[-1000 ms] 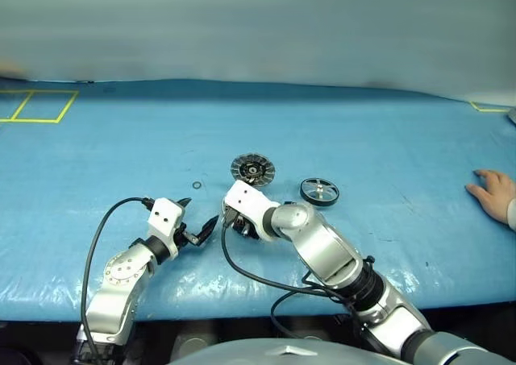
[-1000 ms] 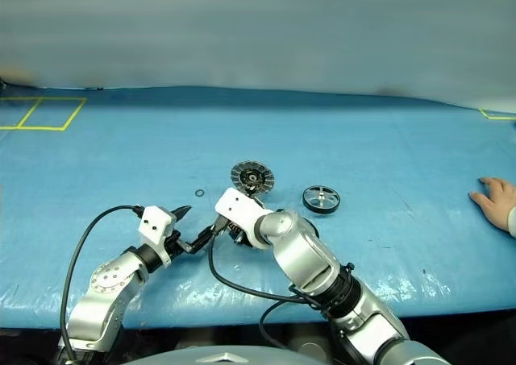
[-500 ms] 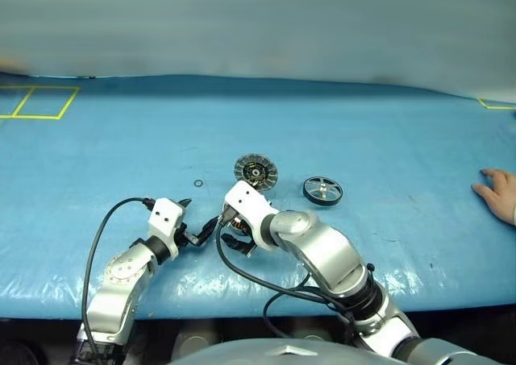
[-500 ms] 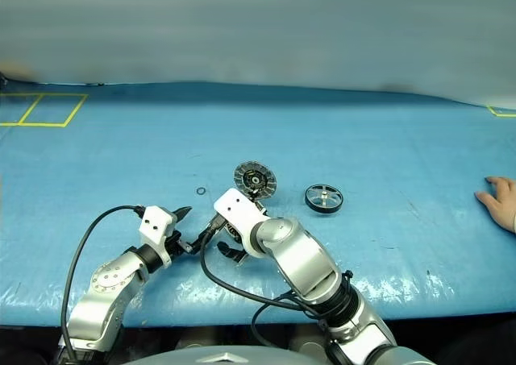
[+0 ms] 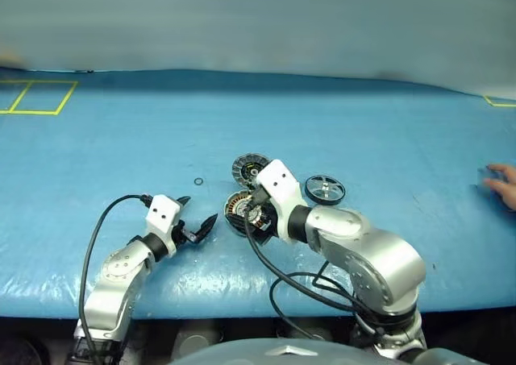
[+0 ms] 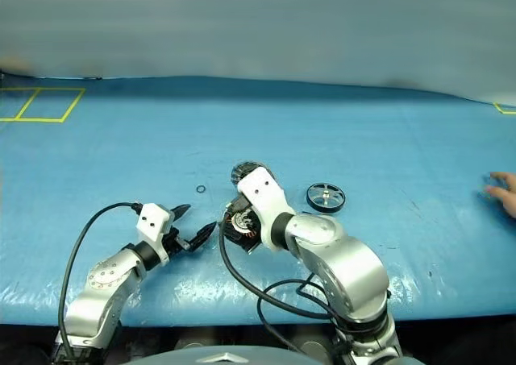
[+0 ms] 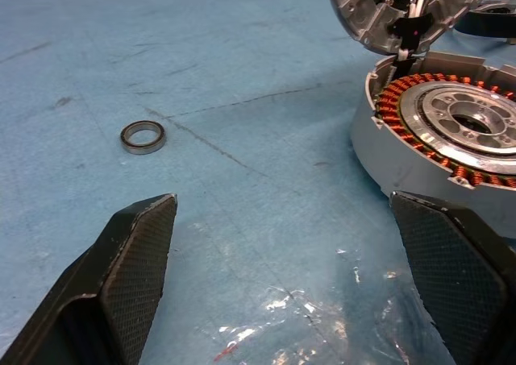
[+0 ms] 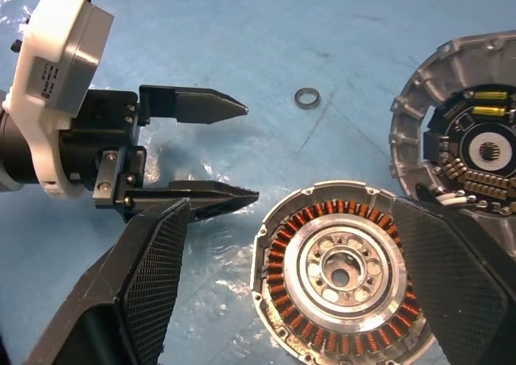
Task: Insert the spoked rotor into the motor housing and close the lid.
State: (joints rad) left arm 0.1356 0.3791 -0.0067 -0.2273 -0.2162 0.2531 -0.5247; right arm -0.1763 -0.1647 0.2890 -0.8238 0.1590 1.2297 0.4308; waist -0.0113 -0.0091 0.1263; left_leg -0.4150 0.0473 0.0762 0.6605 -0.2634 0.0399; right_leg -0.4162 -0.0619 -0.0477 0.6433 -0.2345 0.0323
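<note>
Both grippers, left (image 8: pixel 211 149) and right (image 8: pixel 286 300), are spread and empty, framing the copper-wound silver motor housing (image 8: pixel 343 272) at lower centre for insertion.

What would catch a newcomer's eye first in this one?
The motor housing with its copper windings lies on the blue table, right below the open right gripper. The ribbed lid lies just beyond it, with the spoked rotor further right. The left gripper waits open beside the housing.
</note>
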